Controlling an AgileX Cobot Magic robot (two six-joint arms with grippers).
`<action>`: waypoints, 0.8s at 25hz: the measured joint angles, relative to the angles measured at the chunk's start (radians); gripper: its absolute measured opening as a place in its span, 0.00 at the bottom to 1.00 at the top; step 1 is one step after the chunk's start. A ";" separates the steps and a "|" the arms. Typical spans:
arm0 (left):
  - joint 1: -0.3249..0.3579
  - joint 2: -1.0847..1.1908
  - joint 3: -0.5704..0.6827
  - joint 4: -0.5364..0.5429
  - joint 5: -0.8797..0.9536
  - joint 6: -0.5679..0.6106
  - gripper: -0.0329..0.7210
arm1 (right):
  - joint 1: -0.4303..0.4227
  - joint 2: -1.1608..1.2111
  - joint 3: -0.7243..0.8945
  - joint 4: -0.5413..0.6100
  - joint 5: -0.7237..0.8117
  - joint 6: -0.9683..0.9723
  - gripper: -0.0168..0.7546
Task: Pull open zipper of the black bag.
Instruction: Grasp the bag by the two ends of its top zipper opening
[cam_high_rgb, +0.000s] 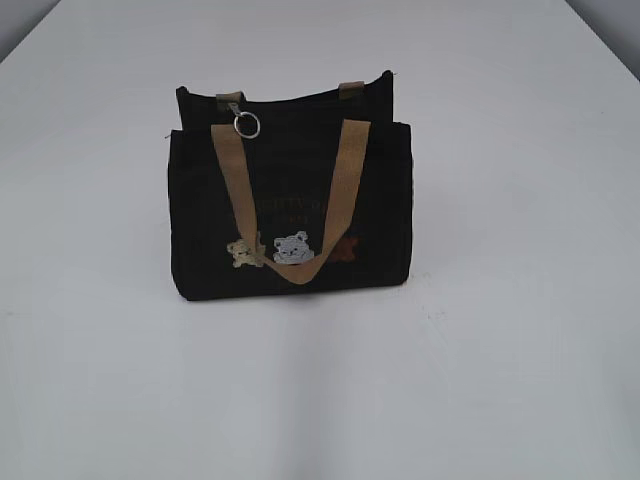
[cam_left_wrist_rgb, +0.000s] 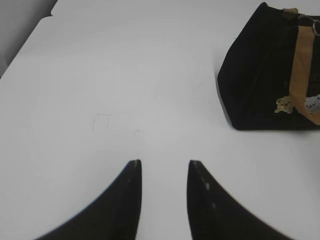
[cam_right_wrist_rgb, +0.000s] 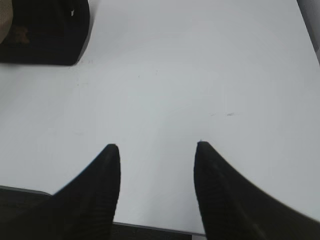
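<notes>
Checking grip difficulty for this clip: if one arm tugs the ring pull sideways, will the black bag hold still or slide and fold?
The black bag is probably soft fabric: its top edge sags, so it may fold under a tug. It stands unsupported on a smooth white table, so it would likely slide or tip unless braced. The ring pull hangs loose and may swing away from closing fingers.

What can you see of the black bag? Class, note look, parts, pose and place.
The black bag is a small dark fabric tote standing upright on the white table. A tan strap loops down its front, over faint gold lettering and small bear patches. A silver ring hangs near the top left edge, by the zipper. Neither gripper touches it.
</notes>
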 joint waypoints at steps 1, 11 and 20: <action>0.000 0.000 0.000 0.000 0.000 0.000 0.36 | 0.000 0.000 0.000 0.000 0.000 0.000 0.51; 0.000 0.000 0.000 0.000 0.000 0.000 0.35 | 0.000 0.000 0.000 0.000 0.000 0.000 0.51; 0.000 0.000 0.000 -0.011 0.000 0.000 0.35 | 0.000 0.000 0.000 0.000 0.000 0.000 0.51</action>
